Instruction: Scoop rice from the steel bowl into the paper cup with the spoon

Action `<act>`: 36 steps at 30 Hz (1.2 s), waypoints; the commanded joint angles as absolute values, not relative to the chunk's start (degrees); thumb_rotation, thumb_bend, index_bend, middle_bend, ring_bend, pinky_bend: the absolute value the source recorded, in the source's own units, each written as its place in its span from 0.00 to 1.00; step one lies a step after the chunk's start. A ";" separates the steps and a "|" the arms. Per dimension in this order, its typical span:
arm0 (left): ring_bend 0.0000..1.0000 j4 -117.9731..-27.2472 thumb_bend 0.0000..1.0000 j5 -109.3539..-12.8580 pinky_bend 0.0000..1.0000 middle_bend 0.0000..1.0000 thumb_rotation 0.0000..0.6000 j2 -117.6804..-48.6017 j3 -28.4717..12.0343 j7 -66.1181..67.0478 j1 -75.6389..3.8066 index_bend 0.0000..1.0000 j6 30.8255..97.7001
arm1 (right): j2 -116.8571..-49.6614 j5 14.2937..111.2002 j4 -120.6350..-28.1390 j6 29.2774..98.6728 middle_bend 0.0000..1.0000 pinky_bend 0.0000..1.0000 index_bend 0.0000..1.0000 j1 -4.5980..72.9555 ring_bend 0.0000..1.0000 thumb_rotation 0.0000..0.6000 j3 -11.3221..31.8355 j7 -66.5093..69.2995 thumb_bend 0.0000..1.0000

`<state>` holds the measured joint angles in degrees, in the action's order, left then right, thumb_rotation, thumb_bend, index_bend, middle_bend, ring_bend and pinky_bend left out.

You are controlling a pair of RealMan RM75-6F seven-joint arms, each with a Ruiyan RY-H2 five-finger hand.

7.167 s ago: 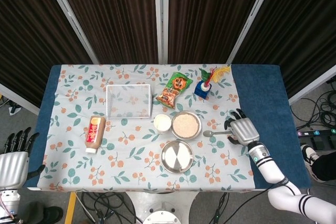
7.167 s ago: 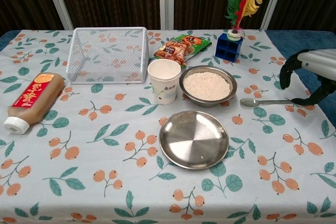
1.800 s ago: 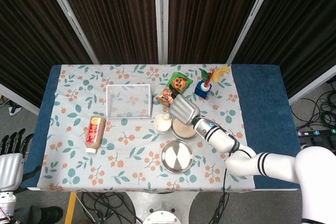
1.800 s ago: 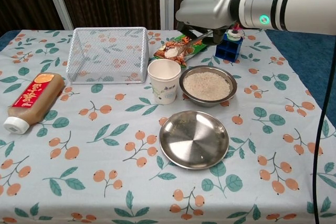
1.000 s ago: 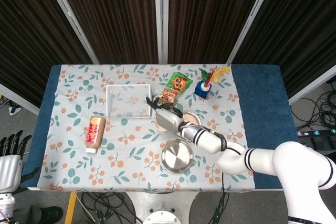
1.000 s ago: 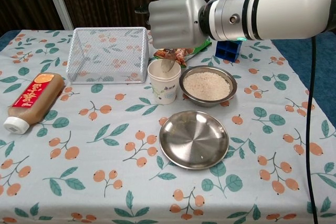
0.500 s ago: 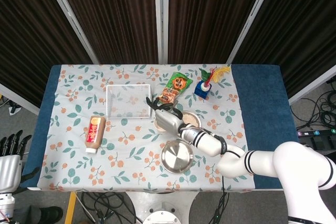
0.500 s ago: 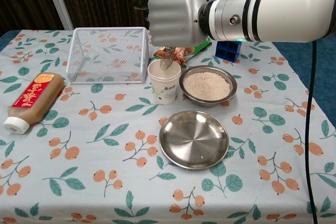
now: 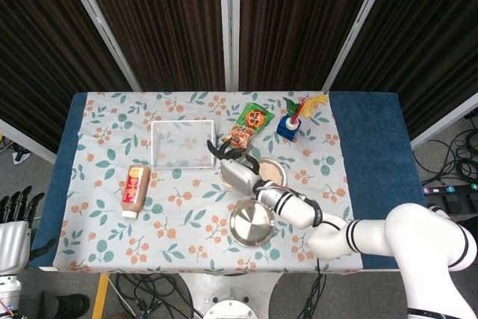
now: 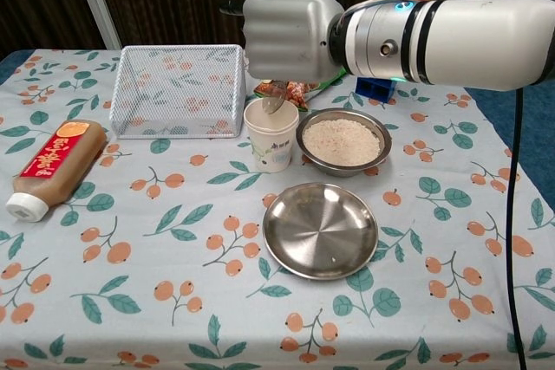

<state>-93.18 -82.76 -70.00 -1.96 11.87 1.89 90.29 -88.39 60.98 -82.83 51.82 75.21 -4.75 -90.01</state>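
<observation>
My right hand hovers over the white paper cup and grips the metal spoon, whose bowl points down into the cup's mouth. In the head view the right hand covers most of the cup. The steel bowl of rice sits just right of the cup; from above the steel bowl is partly hidden by the arm. My left hand hangs off the table's left edge with fingers spread and nothing in them.
An empty steel plate lies in front of the cup and bowl. A white wire basket stands at the back left, a sauce bottle lies at the left. A snack bag and a blue feather holder stand behind.
Over the last second the right hand has stayed over the cup, shifting only slightly. Earlier it picked up the spoon and carried rice from the bowl to the cup.
</observation>
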 commanded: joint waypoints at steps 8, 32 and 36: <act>0.07 -93.71 0.14 -82.82 0.07 0.14 1.00 -69.84 -2.00 12.39 1.97 0.21 90.43 | -90.11 57.46 -84.15 55.69 0.66 0.00 0.69 73.38 0.33 1.00 -4.08 -94.33 0.33; 0.07 -93.99 0.14 -82.97 0.07 0.14 1.00 -69.83 -2.06 12.72 2.31 0.21 91.04 | -88.10 60.58 -84.76 58.52 0.66 0.00 0.69 68.71 0.33 1.00 -0.94 -80.32 0.33; 0.07 -93.69 0.14 -83.39 0.07 0.14 1.00 -69.82 -1.97 12.64 2.30 0.21 91.15 | -85.55 61.94 -87.41 60.11 0.66 0.00 0.69 65.58 0.34 1.00 -0.24 -71.93 0.33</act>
<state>-93.70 -83.37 -69.83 -1.97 12.64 2.32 91.14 -87.61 60.79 -85.20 58.79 68.14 -1.11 -77.83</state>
